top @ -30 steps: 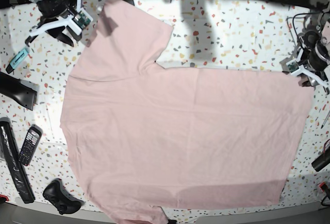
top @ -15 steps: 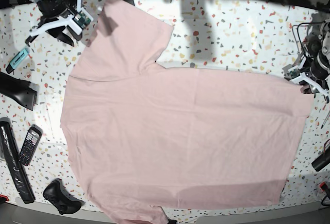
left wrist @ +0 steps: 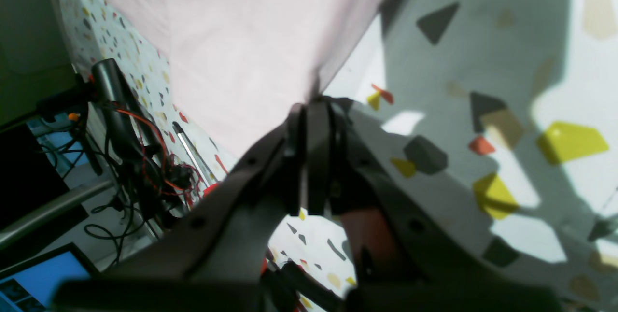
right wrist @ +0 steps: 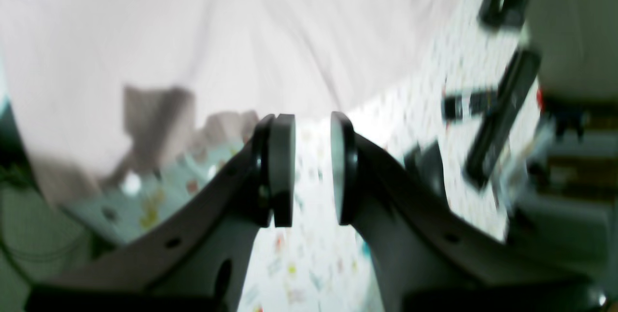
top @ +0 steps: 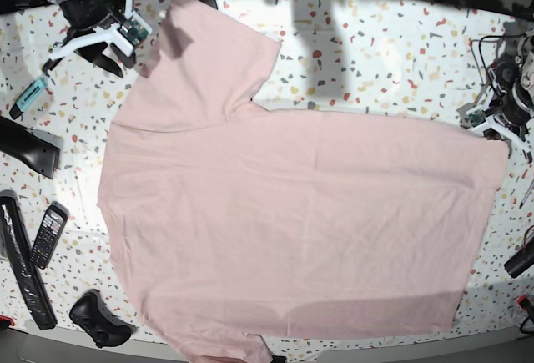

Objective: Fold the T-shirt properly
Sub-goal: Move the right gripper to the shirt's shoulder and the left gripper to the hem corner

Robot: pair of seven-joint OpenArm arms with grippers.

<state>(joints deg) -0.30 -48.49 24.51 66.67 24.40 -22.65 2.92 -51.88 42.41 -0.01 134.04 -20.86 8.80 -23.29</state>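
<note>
The left gripper (left wrist: 311, 109) has its jaws pressed together on a corner of the T-shirt (top: 292, 213), the pink cloth running up and away from the tips in the left wrist view; in the base view it sits at the far right edge of the table (top: 375, 46), right at the shirt's hem corner. The right gripper (right wrist: 313, 167) stands with its pads (right wrist: 282, 167) apart and nothing between them (the view is blurred), above bare speckled table just beside the sleeve edge, at the far left in the base view. The shirt lies spread flat, plain side up, covering most of the terrazzo-patterned table. Along the left edge lie a remote control (top: 47, 235), a black game controller (top: 98, 320) and a teal marker (top: 29, 96).
</note>
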